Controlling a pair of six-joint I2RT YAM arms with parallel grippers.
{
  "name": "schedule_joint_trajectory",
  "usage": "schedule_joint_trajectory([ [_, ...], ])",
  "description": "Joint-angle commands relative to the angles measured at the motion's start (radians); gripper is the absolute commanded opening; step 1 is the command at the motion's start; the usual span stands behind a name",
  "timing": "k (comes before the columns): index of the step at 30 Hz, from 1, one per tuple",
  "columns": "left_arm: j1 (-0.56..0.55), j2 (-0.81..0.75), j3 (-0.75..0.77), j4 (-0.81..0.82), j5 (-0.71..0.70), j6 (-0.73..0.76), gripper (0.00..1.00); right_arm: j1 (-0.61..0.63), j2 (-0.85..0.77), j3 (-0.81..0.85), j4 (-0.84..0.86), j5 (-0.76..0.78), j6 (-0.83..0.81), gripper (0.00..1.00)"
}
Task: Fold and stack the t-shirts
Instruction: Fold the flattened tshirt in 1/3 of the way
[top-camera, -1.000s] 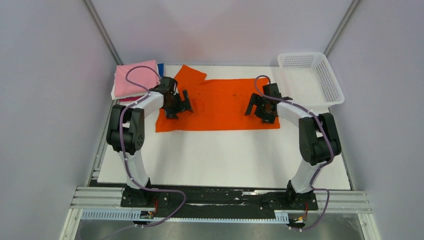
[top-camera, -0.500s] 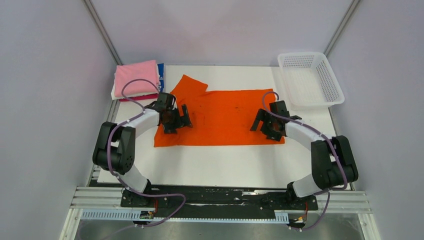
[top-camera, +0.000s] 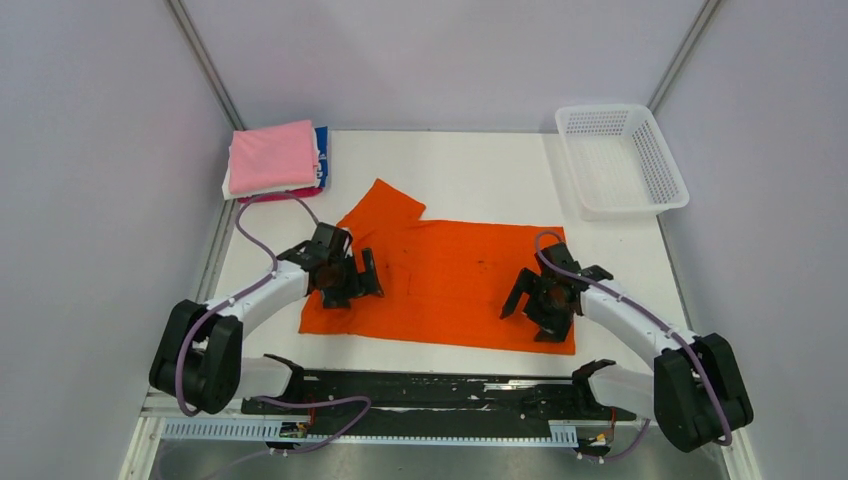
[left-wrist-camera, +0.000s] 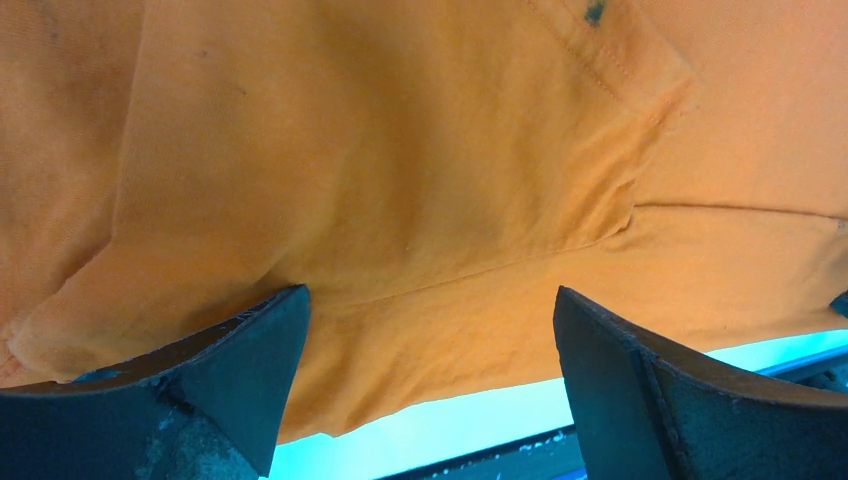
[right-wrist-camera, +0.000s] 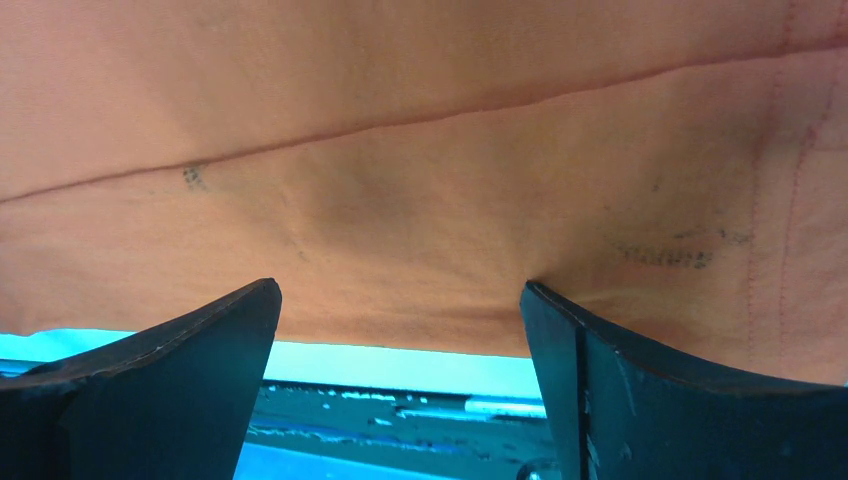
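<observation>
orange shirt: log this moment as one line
orange shirt: flat on table | left gripper: open, at left end | right gripper: open, at right end | stack: pink on top, far left

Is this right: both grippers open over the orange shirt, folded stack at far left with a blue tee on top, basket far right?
Not quite. The top external view shows a pink tee on top of the folded stack; the blue tee shows only at its right edge. The rest stands: left gripper and right gripper open over the orange shirt, basket far right.
</observation>
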Motion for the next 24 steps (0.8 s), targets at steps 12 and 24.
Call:
schedule_joint_trajectory([
  [12,-0.011,-0.203,-0.129,-0.201,-0.013,-0.096,1.0,0.032,-0.14,-0.027,-0.099,0.091,0.092,1.0],
  [24,-0.011,-0.083,0.33,-0.214,-0.186,0.037,1.0,0.03,-0.209,0.18,-0.008,0.372,0.039,1.0],
])
